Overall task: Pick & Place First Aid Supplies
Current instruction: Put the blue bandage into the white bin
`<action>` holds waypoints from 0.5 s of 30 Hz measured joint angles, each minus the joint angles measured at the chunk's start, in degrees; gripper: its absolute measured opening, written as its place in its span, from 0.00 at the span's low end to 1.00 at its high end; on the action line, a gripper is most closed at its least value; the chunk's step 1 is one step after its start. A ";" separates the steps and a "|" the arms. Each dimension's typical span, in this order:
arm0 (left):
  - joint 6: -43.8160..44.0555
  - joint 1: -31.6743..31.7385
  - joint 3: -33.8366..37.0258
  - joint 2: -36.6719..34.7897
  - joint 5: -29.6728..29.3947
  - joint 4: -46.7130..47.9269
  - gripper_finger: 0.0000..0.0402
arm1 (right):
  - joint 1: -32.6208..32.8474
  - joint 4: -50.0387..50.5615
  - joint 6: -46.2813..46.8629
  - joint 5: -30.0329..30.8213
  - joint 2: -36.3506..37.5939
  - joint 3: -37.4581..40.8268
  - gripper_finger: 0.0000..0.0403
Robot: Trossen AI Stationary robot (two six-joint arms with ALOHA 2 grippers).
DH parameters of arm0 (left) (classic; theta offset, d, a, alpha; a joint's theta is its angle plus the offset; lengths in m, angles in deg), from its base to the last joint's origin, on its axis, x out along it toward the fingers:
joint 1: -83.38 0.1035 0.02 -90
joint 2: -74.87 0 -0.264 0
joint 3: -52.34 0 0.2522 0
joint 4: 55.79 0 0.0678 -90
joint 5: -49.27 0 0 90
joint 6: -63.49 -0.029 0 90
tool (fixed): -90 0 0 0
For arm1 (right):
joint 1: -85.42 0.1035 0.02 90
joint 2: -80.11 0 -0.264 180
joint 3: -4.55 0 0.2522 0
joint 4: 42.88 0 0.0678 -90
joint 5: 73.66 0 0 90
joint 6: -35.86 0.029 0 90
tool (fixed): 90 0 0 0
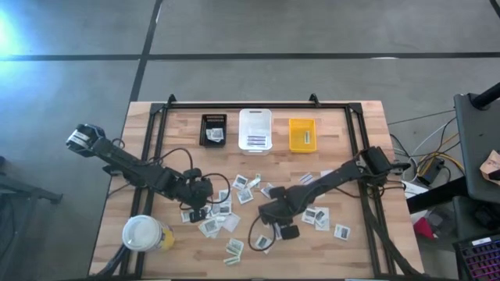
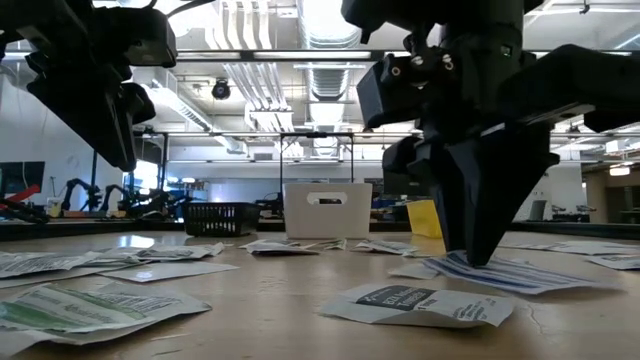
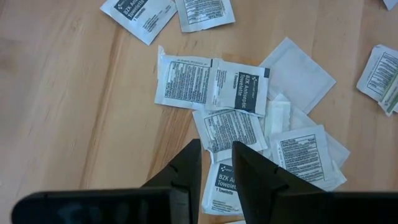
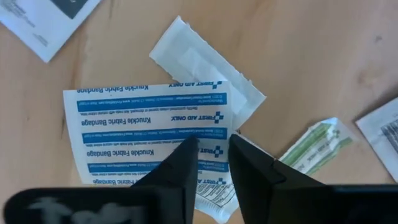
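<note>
Closing on a blue-striped bandage packet lying flat on the table, the right gripper has jaws narrow, tips touching it (grip unconfirmed). Next: lift cleanly, carry binward. Left gripper hovers, narrow, empty.

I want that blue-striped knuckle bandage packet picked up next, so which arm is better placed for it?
Right. The right hand sits directly over the blue-striped bandage packet, fingers straddling its edge; the left hand hovers over antiseptic towelette packets.
</note>
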 joint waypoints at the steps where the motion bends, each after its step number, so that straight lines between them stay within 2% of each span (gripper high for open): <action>1: 0.00 0.00 0.01 0.00 0.00 -0.01 0.21 | -0.09 0.01 0.03 0.01 0.00 0.00 0.18; 7: 0.00 0.00 0.01 0.00 0.00 0.00 0.21 | -0.27 0.05 -0.28 0.10 0.01 -0.01 0.11; 15: 0.00 0.00 0.01 0.00 0.00 0.00 0.21 | -0.36 0.68 -0.61 0.49 1.47 -0.22 0.07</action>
